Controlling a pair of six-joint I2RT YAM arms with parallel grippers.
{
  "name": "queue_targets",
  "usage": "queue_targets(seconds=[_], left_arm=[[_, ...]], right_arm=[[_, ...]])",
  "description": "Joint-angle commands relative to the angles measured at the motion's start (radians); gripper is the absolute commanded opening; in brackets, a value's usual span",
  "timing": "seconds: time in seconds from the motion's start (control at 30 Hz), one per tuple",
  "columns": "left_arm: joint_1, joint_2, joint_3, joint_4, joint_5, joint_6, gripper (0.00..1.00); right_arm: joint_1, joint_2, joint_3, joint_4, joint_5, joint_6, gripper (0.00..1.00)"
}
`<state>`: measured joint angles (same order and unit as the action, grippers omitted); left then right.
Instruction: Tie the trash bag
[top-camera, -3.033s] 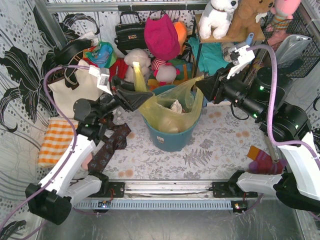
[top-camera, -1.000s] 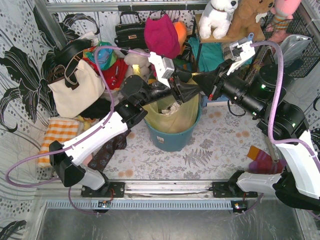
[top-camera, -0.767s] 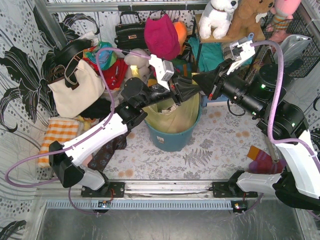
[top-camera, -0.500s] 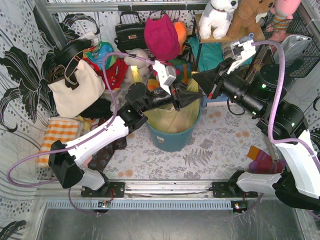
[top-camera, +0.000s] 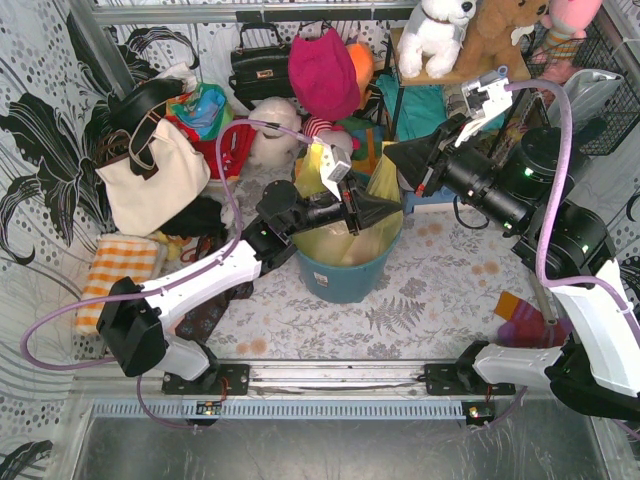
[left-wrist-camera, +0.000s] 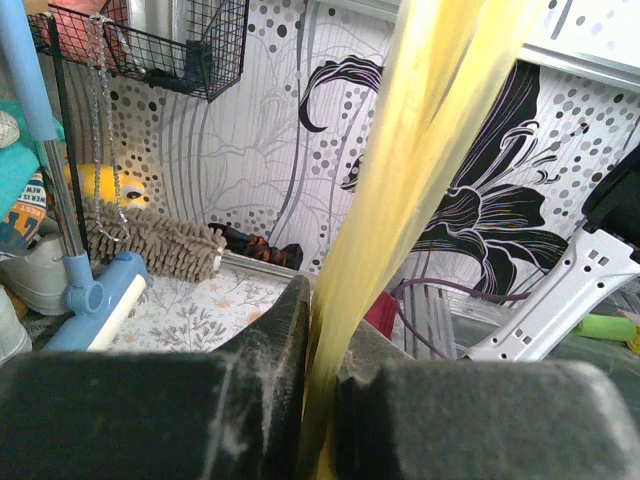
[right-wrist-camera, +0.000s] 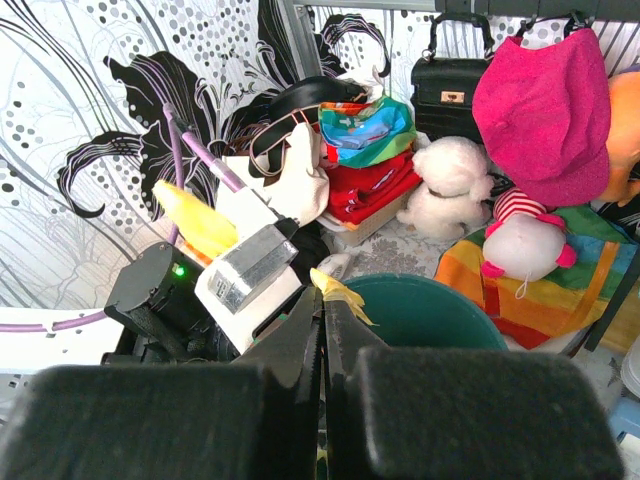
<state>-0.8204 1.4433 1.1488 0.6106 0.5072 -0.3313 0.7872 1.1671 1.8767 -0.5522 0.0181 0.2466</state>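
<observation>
The translucent yellow trash bag sits in the round teal bin at the table's middle. My left gripper reaches across the bin's top and is shut on a stretched strip of the bag, which runs up between its fingers. My right gripper hovers just behind the bin's far right rim, shut on a small yellow corner of the bag. The teal bin shows below it in the right wrist view. The two grippers are close together, the left a little nearer.
A cream tote, a black handbag, a pink hat and plush toys crowd the back. A checkered cloth lies at the left and a striped sock at the right. A blue mop stands to the right.
My left gripper has carried its bag strip from the bin's left side across to the right, then lowered a little over the bin. The right gripper has barely moved.
</observation>
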Motion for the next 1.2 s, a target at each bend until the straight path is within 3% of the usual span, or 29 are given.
queue_targets(seconds=[0.0, 0.27, 0.3, 0.4, 0.47, 0.73, 0.83, 1.17], left_arm=[[-0.003, -0.027, -0.011, 0.074, -0.020, -0.031, 0.18], [-0.003, -0.037, -0.016, 0.076, -0.023, -0.032, 0.10], [-0.003, -0.041, -0.018, 0.077, -0.022, -0.034, 0.14], [-0.003, -0.061, -0.019, 0.081, -0.026, -0.040, 0.43], [-0.003, -0.082, -0.019, 0.081, -0.037, -0.042, 0.53], [-0.005, -0.120, 0.074, 0.001, -0.091, 0.000, 0.60], [-0.005, -0.113, 0.106, -0.004, -0.087, 0.013, 0.58], [-0.005, -0.096, 0.120, -0.009, -0.061, 0.016, 0.15]], right_arm=[[0.006, -0.003, -0.006, 0.071, -0.015, 0.015, 0.00], [0.006, -0.006, -0.013, 0.069, -0.016, 0.018, 0.00], [0.006, -0.006, -0.014, 0.068, -0.015, 0.017, 0.00], [0.006, -0.006, -0.020, 0.064, -0.016, 0.018, 0.00], [0.006, -0.007, -0.025, 0.063, -0.019, 0.020, 0.00], [0.006, -0.009, -0.043, 0.066, -0.069, 0.019, 0.00], [0.006, -0.014, -0.052, 0.074, -0.075, 0.020, 0.00], [0.006, -0.042, -0.079, 0.092, -0.072, 0.008, 0.00]])
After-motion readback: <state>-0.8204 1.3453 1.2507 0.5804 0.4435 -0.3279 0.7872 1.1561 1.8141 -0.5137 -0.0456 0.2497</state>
